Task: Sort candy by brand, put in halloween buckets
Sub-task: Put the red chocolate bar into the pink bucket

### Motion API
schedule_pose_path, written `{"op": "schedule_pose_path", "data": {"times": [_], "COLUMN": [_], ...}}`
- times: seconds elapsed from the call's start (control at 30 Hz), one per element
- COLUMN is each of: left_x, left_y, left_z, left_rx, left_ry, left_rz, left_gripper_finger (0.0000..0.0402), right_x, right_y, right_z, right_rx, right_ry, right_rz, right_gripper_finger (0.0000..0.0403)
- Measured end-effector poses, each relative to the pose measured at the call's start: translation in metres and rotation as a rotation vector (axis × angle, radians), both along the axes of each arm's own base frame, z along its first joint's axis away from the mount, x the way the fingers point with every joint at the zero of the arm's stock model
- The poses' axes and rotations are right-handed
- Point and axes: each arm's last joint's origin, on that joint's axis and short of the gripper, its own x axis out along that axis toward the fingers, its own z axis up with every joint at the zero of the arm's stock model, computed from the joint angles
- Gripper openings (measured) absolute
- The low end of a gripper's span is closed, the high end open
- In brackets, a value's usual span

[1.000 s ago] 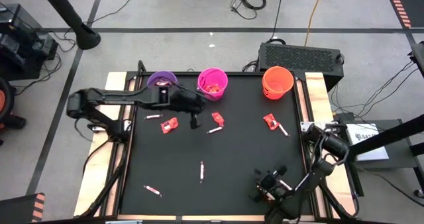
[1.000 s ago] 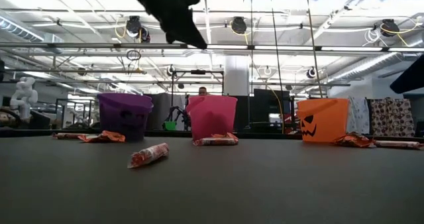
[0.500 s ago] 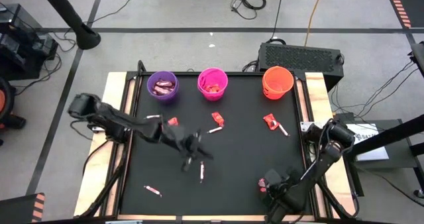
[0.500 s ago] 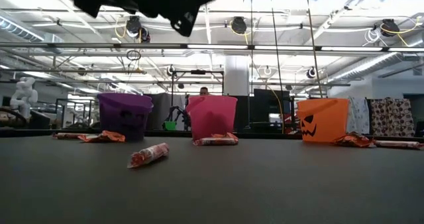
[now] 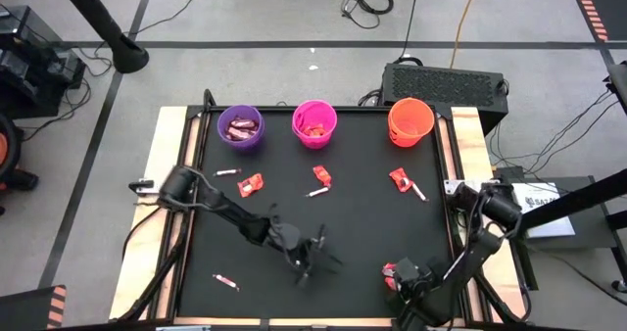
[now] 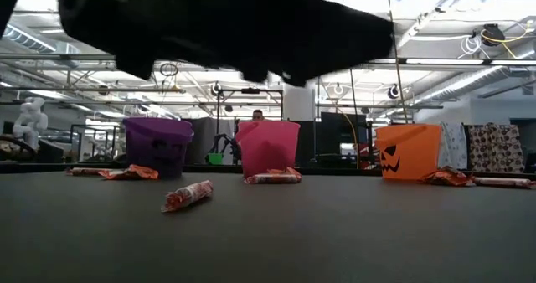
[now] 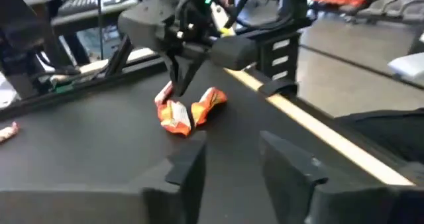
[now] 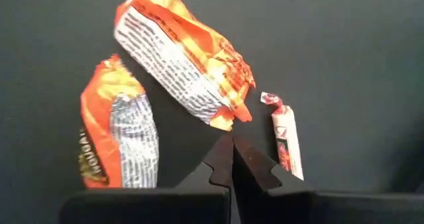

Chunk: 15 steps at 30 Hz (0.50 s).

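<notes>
Three halloween buckets stand along the far edge: purple, pink and orange. Candy lies scattered: red-orange packets and thin pale sticks. My left gripper hangs open above the near middle of the mat, nothing between its fingers. My right gripper is shut at the near right, pointing down. Its tips are at the edge of one orange packet. A second packet and a stick lie beside it. My right gripper's shut fingertips come from above to the ragged end of the orange packet's wrapper. The packet lies on the mat. Whether the tips touch or pinch the wrapper, I cannot tell.
The black mat has wooden borders left and right. In the low view the left arm fills the top, above a stick candy on the mat in front of the buckets.
My left gripper has swung from beside the pink bucket toward the table's near edge and somewhat right, ending low over the near middle. It now covers the spot where a pale stick lay. My right gripper has stayed at the near right by the orange packets.
</notes>
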Motion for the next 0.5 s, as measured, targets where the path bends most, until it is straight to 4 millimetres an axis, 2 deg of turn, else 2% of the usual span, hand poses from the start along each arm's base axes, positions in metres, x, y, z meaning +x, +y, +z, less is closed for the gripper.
{"op": "schedule_pose_path", "data": {"times": [0.2, 0.33, 0.5], "left_x": [0.037, 0.057, 0.074], "left_y": [-0.008, -0.003, 0.005], "left_z": [-0.015, -0.03, -0.064], "left_rx": [0.051, 0.07, 0.018], "left_ry": [-0.04, -0.041, 0.037], "left_rz": [0.118, 0.175, 0.217], "left_gripper_finger": [0.0198, 0.0205, 0.0205], "right_x": [0.01, 0.021, 0.038], "right_y": [-0.007, -0.012, -0.019], "right_z": [-0.01, -0.013, -0.014], "right_rx": [-0.065, -0.101, -0.129], "right_ry": [-0.012, -0.062, -0.156], "right_rz": [0.002, 0.036, 0.103], "right_gripper_finger": [0.0, 0.0, 0.0]}}
